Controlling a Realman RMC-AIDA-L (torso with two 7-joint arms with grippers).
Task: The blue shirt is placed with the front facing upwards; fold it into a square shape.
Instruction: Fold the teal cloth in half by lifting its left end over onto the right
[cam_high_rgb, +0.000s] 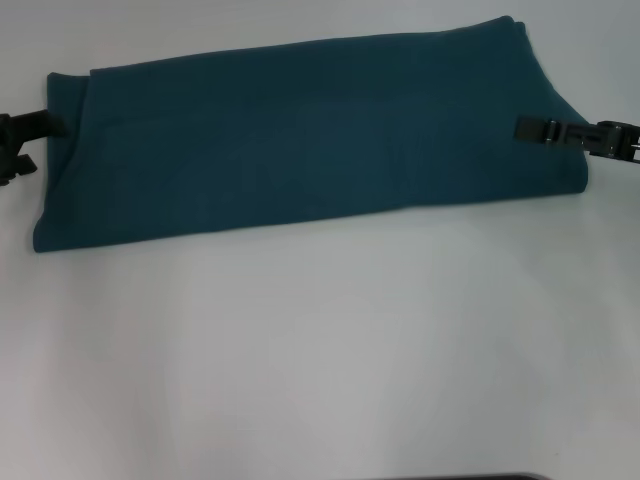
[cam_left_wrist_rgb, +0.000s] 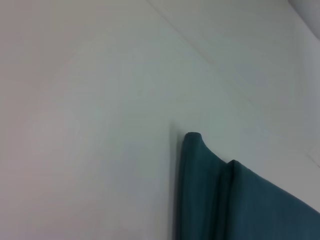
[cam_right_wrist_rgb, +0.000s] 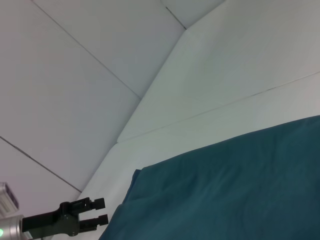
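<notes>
The blue shirt (cam_high_rgb: 300, 140) lies flat on the white table (cam_high_rgb: 320, 350) as a long band running left to right, plain teal side up. No lettering or collar shows. My left gripper (cam_high_rgb: 58, 124) is at the band's left end, level with the cloth edge. In the right wrist view this left gripper (cam_right_wrist_rgb: 102, 210) has its fingers a little apart, just off the shirt (cam_right_wrist_rgb: 230, 185), with nothing between them. My right gripper (cam_high_rgb: 527, 130) reaches in over the band's right end. The left wrist view shows a folded corner of the shirt (cam_left_wrist_rgb: 200, 190).
White table surface stretches in front of the shirt. A dark edge (cam_high_rgb: 460, 477) shows at the bottom of the head view. White wall panels (cam_right_wrist_rgb: 75, 75) stand behind the table.
</notes>
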